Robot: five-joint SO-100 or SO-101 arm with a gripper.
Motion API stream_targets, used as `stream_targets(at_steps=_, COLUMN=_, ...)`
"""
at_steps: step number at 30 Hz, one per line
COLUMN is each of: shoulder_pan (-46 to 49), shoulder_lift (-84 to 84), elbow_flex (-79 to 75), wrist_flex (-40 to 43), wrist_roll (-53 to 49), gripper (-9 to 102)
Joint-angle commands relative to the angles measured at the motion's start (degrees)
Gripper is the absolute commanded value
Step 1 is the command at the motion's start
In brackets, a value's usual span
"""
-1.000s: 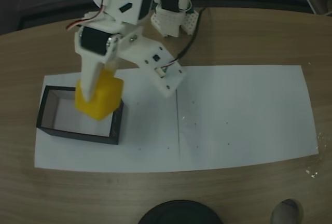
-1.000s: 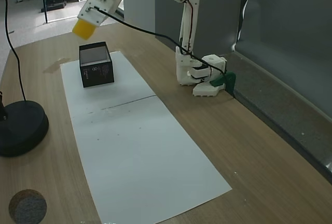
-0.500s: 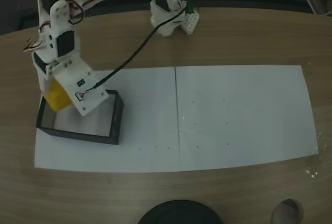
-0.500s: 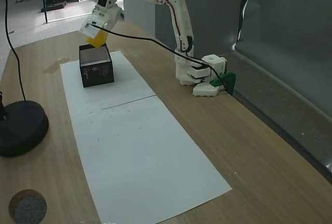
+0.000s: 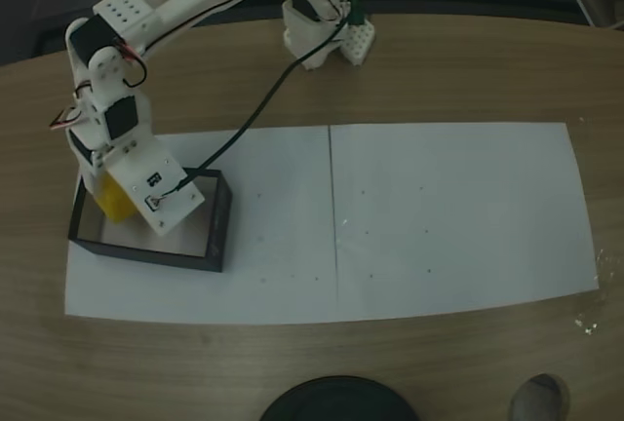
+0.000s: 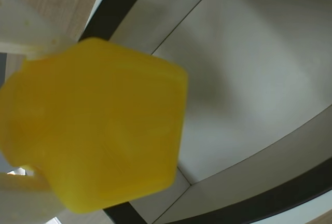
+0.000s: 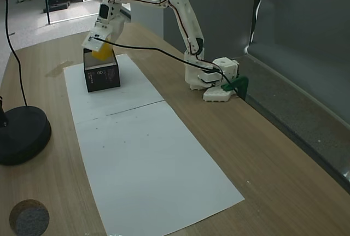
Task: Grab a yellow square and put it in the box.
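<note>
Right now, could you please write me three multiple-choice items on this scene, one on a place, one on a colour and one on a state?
1. Where is the yellow square?
A. Lying on the white paper at the right of a fixed view
B. Held over the open box
C. Beside the round black base

2. What colour are the box's walls?
A. Black
B. Red
C. Green

3. What is the gripper doing?
A. Open with nothing in it
B. Shut on the box's wall
C. Shut on the yellow square

Key: 1 B, since in both fixed views the square sits at the box's opening, and the wrist view shows the box's pale floor beneath it. 2 A, as the thin walls are dark in every view. 3 C, because the wrist view shows white fingers on either side of the square.
</note>
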Motion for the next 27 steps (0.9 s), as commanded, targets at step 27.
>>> stream_targets(at_steps=27, shoulder_pan=-57.22, shoulder_lift=61.44, elbow_flex=6.77, wrist_flex=19.78, wrist_roll=13.71, gripper=0)
